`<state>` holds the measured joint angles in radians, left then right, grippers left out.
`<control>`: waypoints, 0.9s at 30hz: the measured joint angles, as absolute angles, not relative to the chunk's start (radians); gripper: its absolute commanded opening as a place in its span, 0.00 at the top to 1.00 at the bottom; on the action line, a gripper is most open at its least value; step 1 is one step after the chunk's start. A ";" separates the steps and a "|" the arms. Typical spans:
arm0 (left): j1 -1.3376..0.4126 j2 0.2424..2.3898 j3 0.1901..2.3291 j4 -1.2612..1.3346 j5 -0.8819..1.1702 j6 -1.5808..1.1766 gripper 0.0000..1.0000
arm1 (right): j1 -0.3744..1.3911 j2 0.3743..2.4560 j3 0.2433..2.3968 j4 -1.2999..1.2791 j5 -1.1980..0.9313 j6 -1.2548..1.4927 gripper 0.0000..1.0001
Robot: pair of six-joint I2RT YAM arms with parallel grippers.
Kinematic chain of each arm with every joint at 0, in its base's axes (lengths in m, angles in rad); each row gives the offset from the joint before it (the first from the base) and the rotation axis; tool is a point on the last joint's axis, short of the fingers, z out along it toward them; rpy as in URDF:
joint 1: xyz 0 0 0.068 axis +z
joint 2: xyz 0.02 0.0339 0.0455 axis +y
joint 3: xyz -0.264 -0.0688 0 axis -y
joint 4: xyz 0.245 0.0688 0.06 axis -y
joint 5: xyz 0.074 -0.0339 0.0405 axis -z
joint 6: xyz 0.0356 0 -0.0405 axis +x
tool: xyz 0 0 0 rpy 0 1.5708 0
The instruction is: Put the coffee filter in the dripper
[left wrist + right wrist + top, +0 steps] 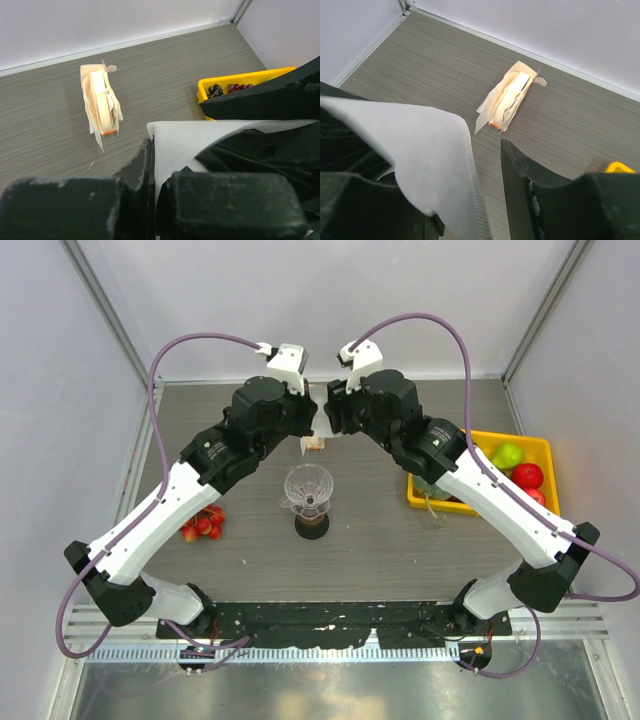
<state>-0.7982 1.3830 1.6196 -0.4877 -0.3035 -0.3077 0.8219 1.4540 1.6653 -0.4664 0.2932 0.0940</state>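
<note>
**A:** Where is the coffee filter [195, 140] sitting?

**B:** It is not lying anywhere; the left gripper [159, 167] is pinching it, jaws closed flat on the white sheet, and the paper is fanning up and out past the fingers.

**A:** And the right gripper [487, 167]?

**B:** Its jaws are standing apart; the sheet is draping over one finger, the other finger [530, 195] is showing bare, and grey floor is visible in the gap between paper and finger; nothing is being clamped there.

**A:** Where is the dripper [308, 486]?

**B:** It is standing upright, rim up, mid-table [400, 540], nearer the arm bases than the two wrists are; it seems to be sitting on the dark cup [312, 526], though from above I cannot be sure they are touching.

**A:** Anything beside the grippers?

**B:** The beige packet [101, 107] with orange marks is standing on the table just beyond them; the yellow tray [240, 80] is lying off to the right.
</note>
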 measured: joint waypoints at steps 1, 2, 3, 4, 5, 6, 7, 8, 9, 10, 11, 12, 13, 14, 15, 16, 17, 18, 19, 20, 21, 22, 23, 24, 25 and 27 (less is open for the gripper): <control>-0.798 1.383 1.620 -0.490 -0.308 -0.307 1.00 | 0.822 1.454 1.668 -0.474 0.292 0.093 0.52; -0.798 1.383 1.620 -0.490 -0.314 -0.307 1.00 | 0.820 1.454 1.672 -0.486 0.292 0.091 0.54; -0.798 1.383 1.620 -0.490 -0.316 -0.306 1.00 | 0.817 1.454 1.678 -0.496 0.292 0.088 0.55; -0.798 1.383 1.620 -0.490 -0.317 -0.307 1.00 | 0.813 1.453 1.681 -0.501 0.292 0.085 0.58; -0.798 1.383 1.620 -0.491 -0.318 -0.307 1.00 | 0.810 1.451 1.682 -0.506 0.290 0.082 0.60; -0.798 1.383 1.620 -0.491 -0.318 -0.307 1.00 | 0.809 1.448 1.683 -0.510 0.287 0.081 0.64; -0.798 1.383 1.620 -0.491 -0.318 -0.307 1.00 | 0.807 1.446 1.683 -0.511 0.282 0.080 0.65; -0.798 1.383 1.620 -0.492 -0.317 -0.307 1.00 | 0.806 1.443 1.683 -0.514 0.276 0.079 0.74; -0.798 1.383 1.620 -0.492 -0.317 -0.308 1.00 | 0.805 1.440 1.683 -0.519 0.267 0.078 0.79; -0.798 1.383 1.620 -0.492 -0.315 -0.311 1.00 | 0.805 1.438 1.683 -0.521 0.260 0.076 0.87; -0.798 1.383 1.620 -0.492 -0.312 -0.314 0.96 | 0.805 1.436 1.683 -0.523 0.244 0.083 0.90; -0.799 1.383 1.620 -0.492 -0.308 -0.317 0.89 | 0.805 1.435 1.683 -0.525 0.233 0.084 0.95; -0.799 1.383 1.620 -0.492 -0.305 -0.318 0.81 | 0.805 1.435 1.683 -0.527 0.224 0.085 0.95; -0.799 1.385 1.620 -0.492 -0.303 -0.321 0.77 | 0.805 1.435 1.683 -0.530 0.215 0.089 0.95; -0.798 1.385 1.620 -0.493 -0.302 -0.323 0.73 | 0.804 1.435 1.683 -0.536 0.213 0.091 0.95; -0.798 1.386 1.620 -0.494 -0.300 -0.327 0.69 | 0.802 1.435 1.683 -0.546 0.211 0.093 0.95; -0.798 1.386 1.620 -0.495 -0.296 -0.331 0.68 | 0.801 1.435 1.683 -0.554 0.211 0.093 0.95; -0.798 1.386 1.620 -0.496 -0.286 -0.334 0.68 | 0.798 1.435 1.684 -0.562 0.212 0.094 0.95; -0.797 1.386 1.620 -0.496 -0.279 -0.335 0.72 | 0.796 1.435 1.686 -0.566 0.212 0.096 0.95; -0.797 1.386 1.620 -0.498 -0.265 -0.337 0.79 | 0.796 1.436 1.691 -0.570 0.216 0.097 0.95; -0.796 1.386 1.620 -0.500 -0.255 -0.338 0.81 | 0.794 1.439 1.699 -0.572 0.219 0.101 0.95; -0.797 1.386 1.619 -0.501 -0.244 -0.342 0.81 | 0.794 1.441 1.705 -0.572 0.220 0.102 0.95; -0.797 1.386 1.618 -0.502 -0.234 -0.340 0.76 | 0.794 1.444 1.715 -0.572 0.221 0.104 0.95; -0.796 1.386 1.617 -0.502 -0.225 -0.339 0.72 | 0.793 1.446 1.722 -0.572 0.220 0.104 0.95; -0.796 1.386 1.615 -0.502 -0.215 -0.334 0.67 | 0.793 1.447 1.726 -0.572 0.218 0.104 0.95; -0.797 1.386 1.613 -0.504 -0.204 -0.321 0.59 | 0.791 1.447 1.728 -0.574 0.210 0.100 0.95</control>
<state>-0.7967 1.3865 1.6131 -0.5041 -0.2035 -0.3210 0.7906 1.4471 1.7279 -0.5735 0.2104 0.0998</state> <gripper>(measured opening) 0.310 0.061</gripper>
